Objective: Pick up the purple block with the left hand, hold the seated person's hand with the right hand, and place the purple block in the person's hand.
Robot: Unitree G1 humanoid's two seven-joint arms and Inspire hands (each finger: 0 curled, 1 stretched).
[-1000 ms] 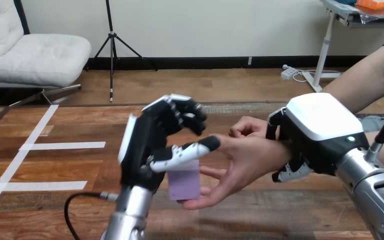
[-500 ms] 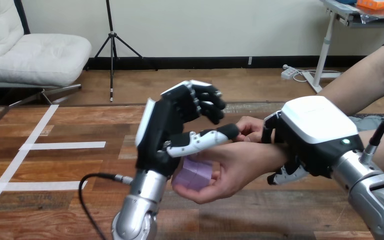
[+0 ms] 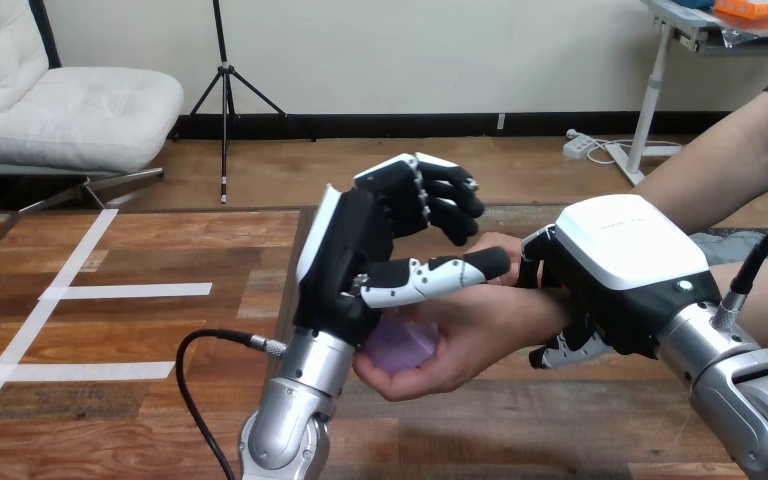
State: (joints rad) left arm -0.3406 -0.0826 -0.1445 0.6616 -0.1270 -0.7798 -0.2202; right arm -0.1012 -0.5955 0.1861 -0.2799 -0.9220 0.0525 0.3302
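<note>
Hovering left hand [image 3: 345,270], curled, apparently empty

One purple block [image 3: 405,345] shows, just toward 6 o'clock from the view's centre. There are two robot hands: the left hand [image 3: 345,270] at the centre and the right hand [image 3: 620,270] at 3 o'clock. There are two human hands: the person's hand [image 3: 470,330] with the block toward 5 o'clock, and a partly hidden second hand [image 3: 500,248] just above it. There is one wooden table [image 3: 160,250], with three white tape strips [image 3: 130,291] at 9 o'clock.
</note>
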